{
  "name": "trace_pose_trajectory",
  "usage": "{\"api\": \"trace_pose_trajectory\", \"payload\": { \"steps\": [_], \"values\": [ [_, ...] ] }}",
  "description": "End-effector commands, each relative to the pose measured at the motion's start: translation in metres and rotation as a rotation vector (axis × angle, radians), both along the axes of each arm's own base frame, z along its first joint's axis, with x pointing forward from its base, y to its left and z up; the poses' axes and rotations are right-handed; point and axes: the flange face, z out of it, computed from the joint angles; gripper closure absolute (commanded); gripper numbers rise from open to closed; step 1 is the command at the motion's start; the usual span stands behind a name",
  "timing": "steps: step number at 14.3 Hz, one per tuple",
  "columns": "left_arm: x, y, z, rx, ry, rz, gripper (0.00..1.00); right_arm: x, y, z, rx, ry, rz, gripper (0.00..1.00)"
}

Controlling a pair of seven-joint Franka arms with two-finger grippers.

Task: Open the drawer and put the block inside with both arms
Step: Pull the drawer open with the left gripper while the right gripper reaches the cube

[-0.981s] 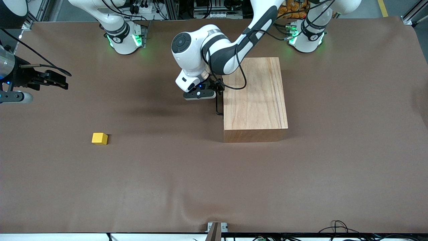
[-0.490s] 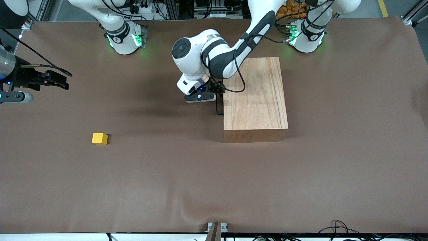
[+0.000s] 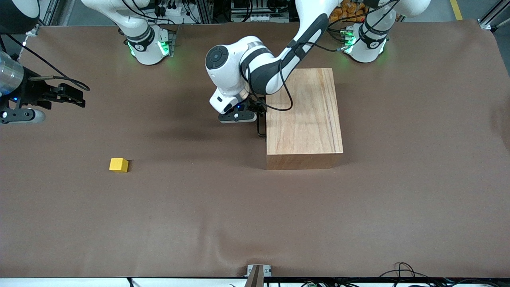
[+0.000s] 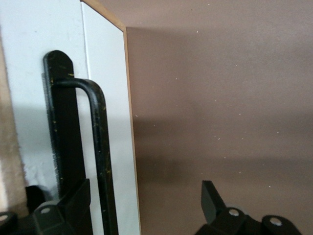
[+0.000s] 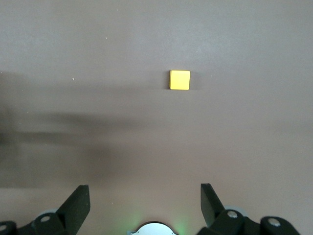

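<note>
The wooden box (image 3: 305, 115) stands near the table's middle with its drawer (image 4: 105, 73) shut. The drawer's white front faces the right arm's end of the table and carries a black wire handle (image 3: 261, 126) (image 4: 100, 147). My left gripper (image 3: 257, 109) (image 4: 144, 196) is open right at that front. The handle bar runs between its fingers, close to one finger (image 4: 73, 205). The yellow block (image 3: 118, 164) (image 5: 179, 80) lies on the mat toward the right arm's end. My right gripper (image 3: 79, 97) (image 5: 144, 200) hangs open and empty over the mat, well apart from the block.
A brown mat (image 3: 255, 207) covers the table. Both arm bases (image 3: 149, 46) (image 3: 364, 46) stand along the table's edge farthest from the front camera. A small bracket (image 3: 258, 271) sits at the nearest edge, with cables (image 3: 402, 271) beside it.
My left gripper has stayed nearly still at the handle. My right gripper has drifted slightly toward the table's middle. The block and box have not moved.
</note>
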Motion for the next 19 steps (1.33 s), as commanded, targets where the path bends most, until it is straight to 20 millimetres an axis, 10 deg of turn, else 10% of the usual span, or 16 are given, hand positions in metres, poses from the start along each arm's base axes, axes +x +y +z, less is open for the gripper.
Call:
{"api": "trace_pose_trajectory", "payload": {
  "steps": [1,10,19],
  "values": [
    [0.005,-0.006,-0.005,-0.016,-0.023,-0.022,0.00,-0.001,0.001,0.002,-0.006,-0.010,0.012,0.00],
    [0.003,-0.020,0.001,-0.095,-0.054,-0.022,0.00,0.011,-0.007,-0.027,-0.006,0.012,-0.002,0.00],
    [-0.010,-0.038,0.005,-0.179,-0.065,-0.029,0.00,0.036,-0.064,-0.149,0.016,0.010,-0.037,0.00]
  ]
}}
